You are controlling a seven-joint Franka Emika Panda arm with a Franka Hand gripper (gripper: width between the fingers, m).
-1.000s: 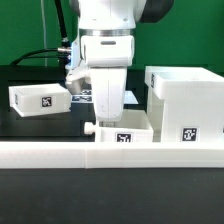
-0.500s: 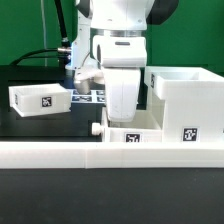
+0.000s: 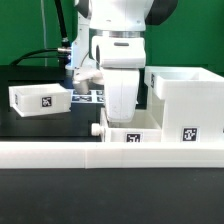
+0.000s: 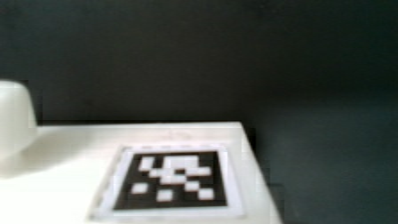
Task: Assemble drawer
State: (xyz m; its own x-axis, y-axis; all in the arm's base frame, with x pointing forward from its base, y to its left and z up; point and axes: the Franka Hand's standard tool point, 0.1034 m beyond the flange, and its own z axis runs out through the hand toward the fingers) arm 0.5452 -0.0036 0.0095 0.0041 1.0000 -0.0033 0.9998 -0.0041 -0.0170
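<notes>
My gripper (image 3: 122, 120) reaches straight down into a small white tray (image 3: 140, 137) that has a knob (image 3: 97, 127) and a tag. The tray sits against the long white rail (image 3: 90, 156), just to the exterior view's left of the large hollow housing (image 3: 186, 98). The fingertips are hidden inside the tray, which has travelled with the gripper. A second small tray (image 3: 40, 99) lies apart at the exterior view's left. The wrist view shows the held tray's tagged white face (image 4: 173, 180) very close, with no fingers in sight.
The marker board (image 3: 88, 97) lies on the black table behind the gripper. Black cables run at the back left before a green backdrop. A rounded white shape (image 4: 15, 115) sits at the wrist view's edge.
Between one second and half a second ago the gripper and the small tray slid toward the housing, to the exterior view's right. Nothing has moved since then.
</notes>
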